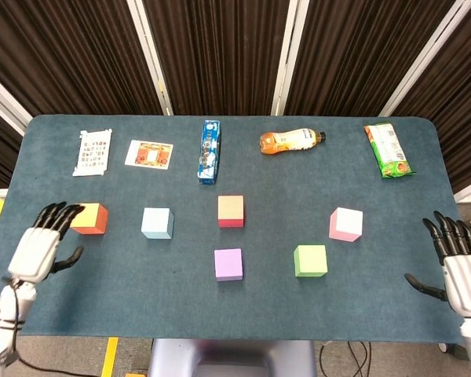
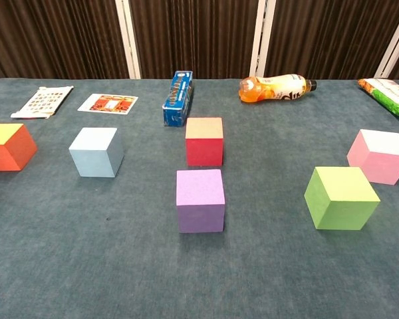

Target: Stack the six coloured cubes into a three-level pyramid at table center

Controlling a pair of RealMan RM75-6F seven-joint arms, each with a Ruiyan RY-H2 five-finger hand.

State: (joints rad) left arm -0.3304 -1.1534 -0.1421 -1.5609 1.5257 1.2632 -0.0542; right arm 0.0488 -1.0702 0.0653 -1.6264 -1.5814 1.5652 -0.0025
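A: Dark curtains are hanging behind the table (image 1: 102,290). Hands?

B: Left hand (image 1: 41,243) is hovering empty, fingers spread, fingertips beside the orange cube (image 1: 90,217). Right hand (image 1: 458,263) is idling empty, pink cube (image 1: 345,224) nearest.

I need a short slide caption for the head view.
Left hand reaches toward the orange cube; six cubes lie unstacked.
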